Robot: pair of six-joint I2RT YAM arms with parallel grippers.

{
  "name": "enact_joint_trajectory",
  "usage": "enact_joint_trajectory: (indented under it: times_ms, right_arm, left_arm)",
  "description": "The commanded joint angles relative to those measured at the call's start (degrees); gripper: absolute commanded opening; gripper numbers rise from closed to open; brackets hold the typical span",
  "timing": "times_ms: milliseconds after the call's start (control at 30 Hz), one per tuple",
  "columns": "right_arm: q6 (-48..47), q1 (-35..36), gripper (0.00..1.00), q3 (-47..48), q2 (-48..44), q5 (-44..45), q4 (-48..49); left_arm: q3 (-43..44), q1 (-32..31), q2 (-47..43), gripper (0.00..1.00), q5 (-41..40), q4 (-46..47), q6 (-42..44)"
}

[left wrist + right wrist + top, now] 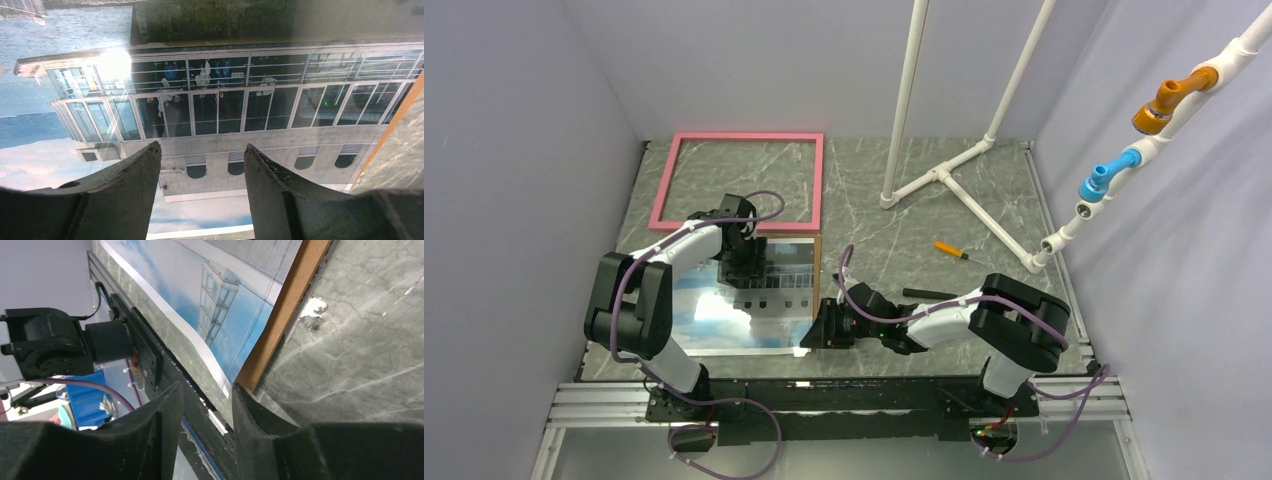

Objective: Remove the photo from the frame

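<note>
1. My left claw (202, 150) is open. Its two dark fingers (125, 185) are well parted with nothing between them, and it hangs over the large glossy print (215, 100) of a white ship under blue sky.
2. My right claw (205, 387) is parted narrowly and grips nothing. It sits low at the print's near right corner, beside the edge of the thin brown backing board (295, 295).
3. The print lies flat on that board, on the grey marbled table (874, 215), outside the frame.
4. The thin pink rectangular frame (749, 137) lies flat at 12 o'clock from my left claw, just beside the board's far edge.
5. At 2 o'clock from my right claw lie a slender black tool (929, 293) and, farther out, an orange-handled screwdriver (949, 249).
6. A white pipe stand (944, 175) rises at 1 o'clock.
</note>
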Motion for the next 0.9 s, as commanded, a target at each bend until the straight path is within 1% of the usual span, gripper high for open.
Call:
enact_joint_trajectory:
  times_ms: [0,100,200,433,667,867]
  right_arm:
    - [1.76,0.19,0.40,-0.69,-1.56,0.73,5.71]
    - [2.56,0.13,0.33,-1.16,-0.62,1.07,7.49]
    - [3.87,-0.12,0.30,-2.32,0.41,1.39,10.35]
    - [4.01,-0.62,0.29,-2.87,2.82,1.84,12.90]
    - [5.91,-1.39,0.28,-3.94,6.37,0.44,18.03]
    - [6.46,-1.93,0.29,-4.05,7.97,-0.14,19.18]
  left_arm:
    - [2.00,-0.04,-0.32,0.65,-0.11,-0.20,-0.32]
    - [1.97,-0.07,-0.28,0.65,0.02,-0.15,-0.32]
    - [1.87,-0.05,-0.30,0.65,0.13,-0.03,-0.32]
    - [1.86,-0.14,-0.30,0.65,0.36,-0.02,-0.30]
    - [2.02,-0.15,-0.09,0.64,0.61,-0.02,-0.14]
    - [2.01,-0.17,0.14,0.64,0.52,-0.03,-0.14]
